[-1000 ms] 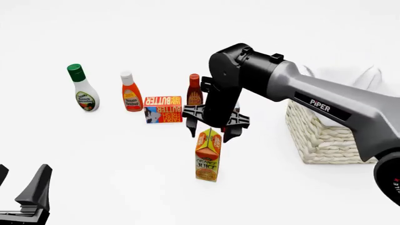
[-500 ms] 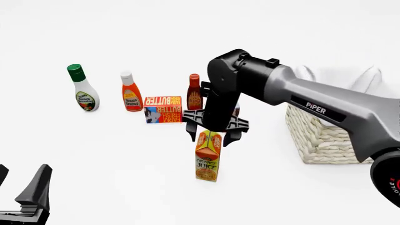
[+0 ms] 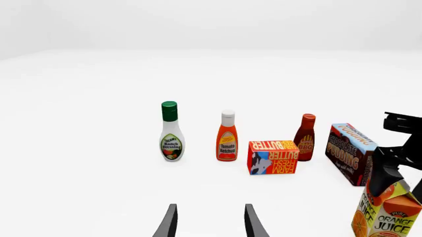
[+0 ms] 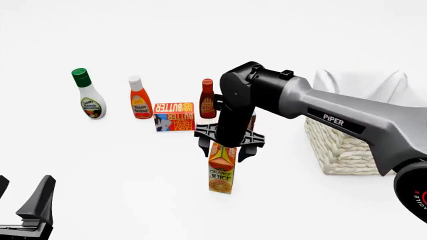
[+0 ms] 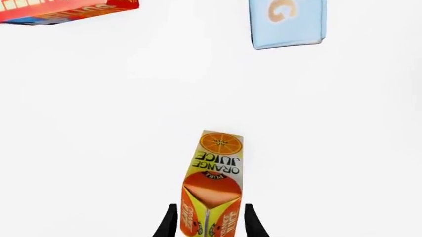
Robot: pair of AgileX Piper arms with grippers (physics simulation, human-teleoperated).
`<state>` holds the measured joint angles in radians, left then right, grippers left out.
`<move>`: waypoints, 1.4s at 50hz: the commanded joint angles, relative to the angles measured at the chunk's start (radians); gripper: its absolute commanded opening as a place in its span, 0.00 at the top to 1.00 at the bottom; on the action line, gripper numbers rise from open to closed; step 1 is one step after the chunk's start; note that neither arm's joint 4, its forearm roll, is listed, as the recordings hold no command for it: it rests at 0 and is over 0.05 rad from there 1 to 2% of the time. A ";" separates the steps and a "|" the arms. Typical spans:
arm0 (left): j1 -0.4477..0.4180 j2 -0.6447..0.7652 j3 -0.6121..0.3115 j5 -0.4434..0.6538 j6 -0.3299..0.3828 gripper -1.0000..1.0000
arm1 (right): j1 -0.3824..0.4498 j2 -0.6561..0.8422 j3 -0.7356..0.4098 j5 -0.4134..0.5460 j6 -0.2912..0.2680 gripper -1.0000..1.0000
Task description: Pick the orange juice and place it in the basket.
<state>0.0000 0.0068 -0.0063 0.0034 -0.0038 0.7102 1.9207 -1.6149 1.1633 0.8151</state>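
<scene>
- Right hand (image 4: pixel 223 145) straddles the top of one orange juice (image 4: pixel 221 170) carton, upright on the desk (image 4: pixel 133 170), grip unclear.
- Left hand (image 4: pixel 27 207) spread wide, empty.
- Three bottles (image 4: pixel 89 93), one butter box (image 4: pixel 173 116), one basket (image 4: pixel 347 145).

table (image 4: pixel 100 170): plain white, stretching out seamlessly | backdrop (image 3: pixel 211 19): pale grey-white, fading evenly | light: falling soft, casting faint shadows

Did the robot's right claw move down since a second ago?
Yes. The right gripper sank lower around the orange juice carton, whose top now sits between its fingers; the carton stayed put.
</scene>
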 commanded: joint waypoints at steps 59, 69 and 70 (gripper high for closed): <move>0.000 -0.002 0.001 0.001 0.001 0.00 | -0.007 0.007 0.041 -0.033 -0.009 1.00; 0.000 -0.002 0.001 0.001 0.001 0.00 | -0.007 -0.005 -0.022 0.026 -0.018 1.00; 0.000 -0.003 0.001 0.001 0.001 0.00 | -0.006 -0.004 -0.033 0.032 -0.020 1.00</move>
<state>0.0000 0.0068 -0.0063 0.0034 -0.0037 0.7046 1.9293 -1.5982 1.1494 0.7814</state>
